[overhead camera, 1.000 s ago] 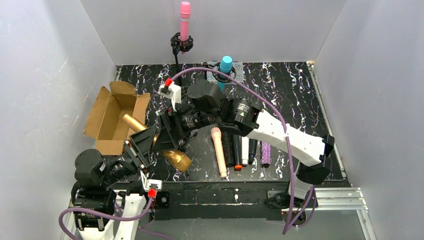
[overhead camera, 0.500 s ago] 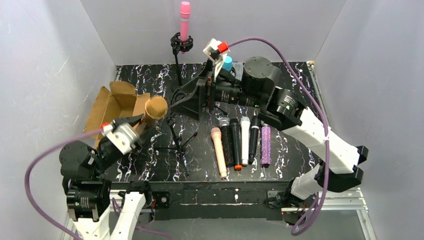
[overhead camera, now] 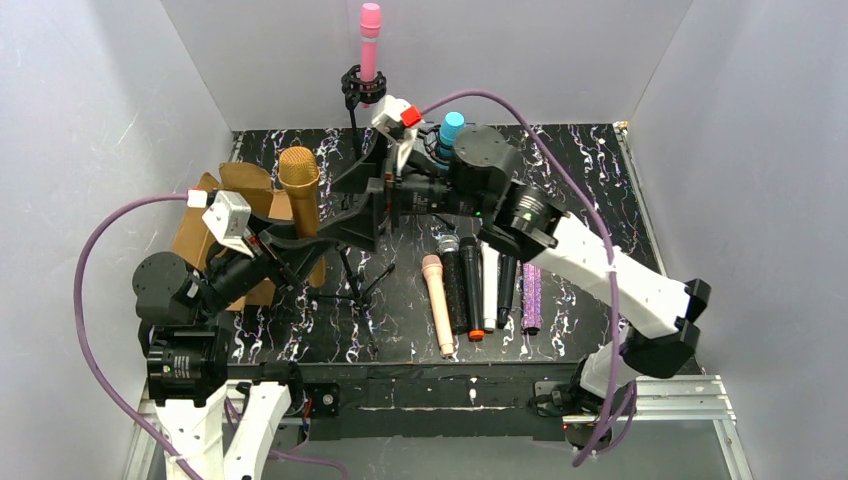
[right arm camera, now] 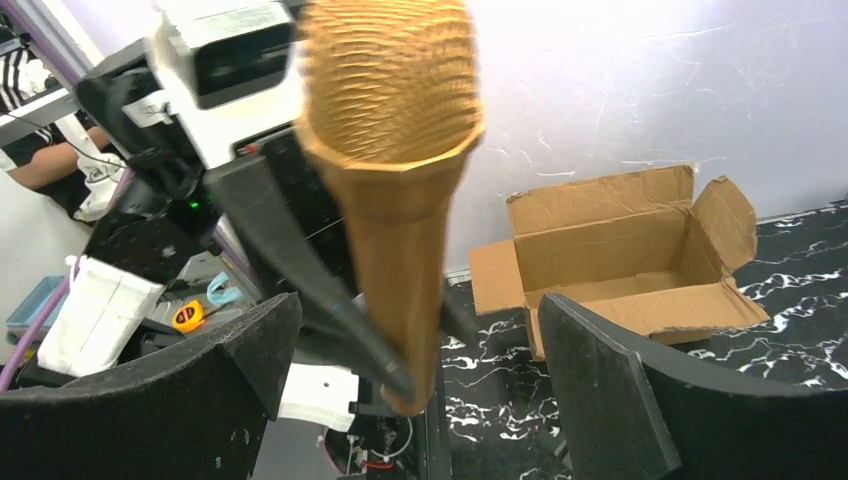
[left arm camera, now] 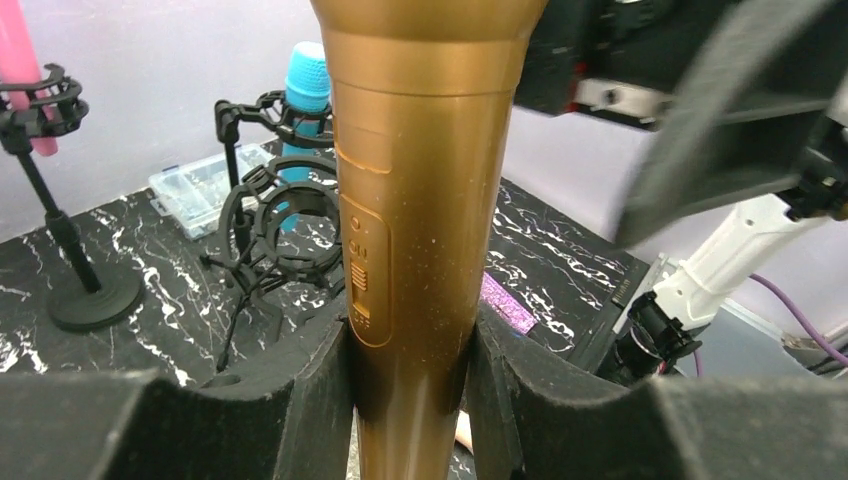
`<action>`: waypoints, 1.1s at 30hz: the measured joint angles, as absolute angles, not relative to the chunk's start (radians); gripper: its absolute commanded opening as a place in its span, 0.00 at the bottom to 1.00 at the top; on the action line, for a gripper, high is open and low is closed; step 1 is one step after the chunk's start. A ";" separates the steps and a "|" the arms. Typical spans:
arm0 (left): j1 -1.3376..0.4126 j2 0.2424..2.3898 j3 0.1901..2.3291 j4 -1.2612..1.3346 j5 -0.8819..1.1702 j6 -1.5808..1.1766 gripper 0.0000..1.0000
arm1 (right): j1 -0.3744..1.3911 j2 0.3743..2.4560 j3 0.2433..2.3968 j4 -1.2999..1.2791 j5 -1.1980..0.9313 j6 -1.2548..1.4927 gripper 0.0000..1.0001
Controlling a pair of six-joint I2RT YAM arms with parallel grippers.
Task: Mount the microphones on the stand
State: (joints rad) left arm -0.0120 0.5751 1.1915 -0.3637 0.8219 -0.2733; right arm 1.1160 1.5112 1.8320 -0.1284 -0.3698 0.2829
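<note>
1. Left gripper (left arm camera: 408, 385) clamps the gold microphone (left arm camera: 420, 200) at its lower handle, upright, head up, near the cardboard box (right arm camera: 610, 250).
2. Right gripper (right arm camera: 420, 400) stands wide open, its fingers (right arm camera: 620, 400) on both sides of this microphone, not touching it.

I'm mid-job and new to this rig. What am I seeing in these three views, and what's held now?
Two robot arms are bolted at the near edge of a black table. The overhead view looks down from behind: left arm on the left, right arm on the right. The other two views come from a camera on each wrist, looking out between its jaws. The left jaws are shut on the gold microphone, held upright. The right jaws stand open facing it, not gripping. At the back, a pink microphone and a teal microphone sit in stands. On the table lie a peach microphone, other microphones in black, white and purple glitter, and a cardboard box.
</note>
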 measured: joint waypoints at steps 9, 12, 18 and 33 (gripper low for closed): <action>-0.009 0.537 1.186 -0.349 0.869 -0.262 0.03 | 1.148 1.661 1.929 -0.101 -0.410 0.329 0.74; -0.009 0.538 1.185 -0.351 0.871 -0.253 0.11 | 1.157 1.685 1.955 -0.096 -0.428 0.345 0.48; -0.009 0.544 1.182 -0.379 0.875 -0.229 0.98 | 1.160 1.704 1.994 -0.122 -0.421 0.332 0.12; -0.009 0.496 1.164 -0.596 0.648 -0.148 0.98 | 1.182 1.798 2.300 -0.366 -0.084 -0.104 0.07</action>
State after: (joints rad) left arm -0.0086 0.4965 1.1641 -0.5964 0.6483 -0.1482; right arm 1.1816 1.7985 2.2997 -0.3664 -0.0845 -0.1043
